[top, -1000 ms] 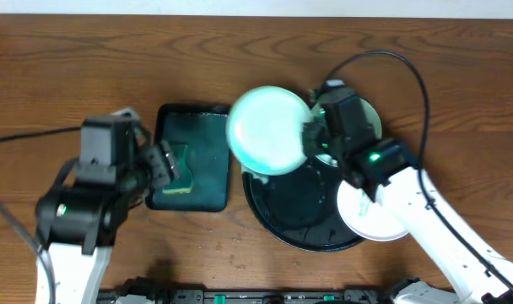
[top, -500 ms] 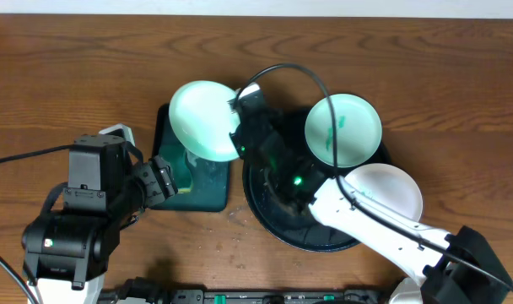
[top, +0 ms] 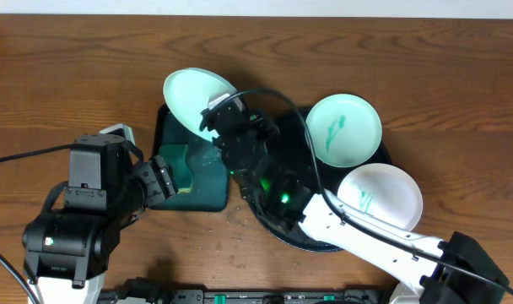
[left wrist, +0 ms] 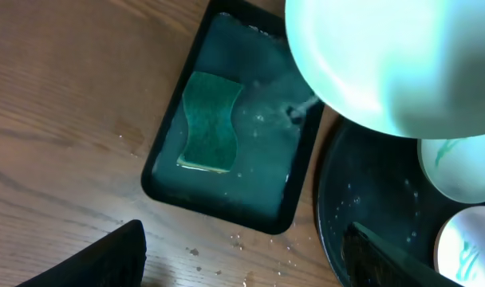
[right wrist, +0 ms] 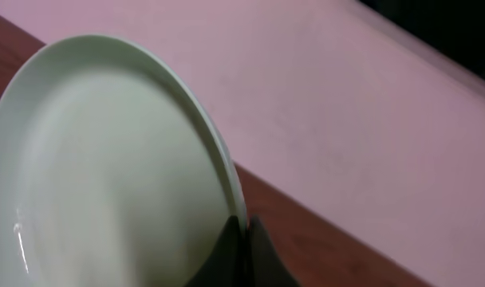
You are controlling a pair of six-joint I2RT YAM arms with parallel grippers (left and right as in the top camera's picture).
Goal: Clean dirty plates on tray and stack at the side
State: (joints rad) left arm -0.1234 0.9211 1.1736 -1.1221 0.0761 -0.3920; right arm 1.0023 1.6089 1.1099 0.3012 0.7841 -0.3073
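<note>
The right hand (top: 214,116) is clamped on one plate (top: 191,95), tipped over the green tray (top: 204,192). The left hand (top: 159,181) is apart and empty, near the sponge (top: 177,166). Two smeared plates (top: 343,128) wait on the black tray (top: 269,218). None is stacked on the tabletop (top: 459,76) yet.

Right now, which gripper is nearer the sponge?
Left. The left gripper hangs open just beside the sponge, at the green tray's left edge. The right gripper, shut on a plate's rim, is over the tray's far right corner.
</note>
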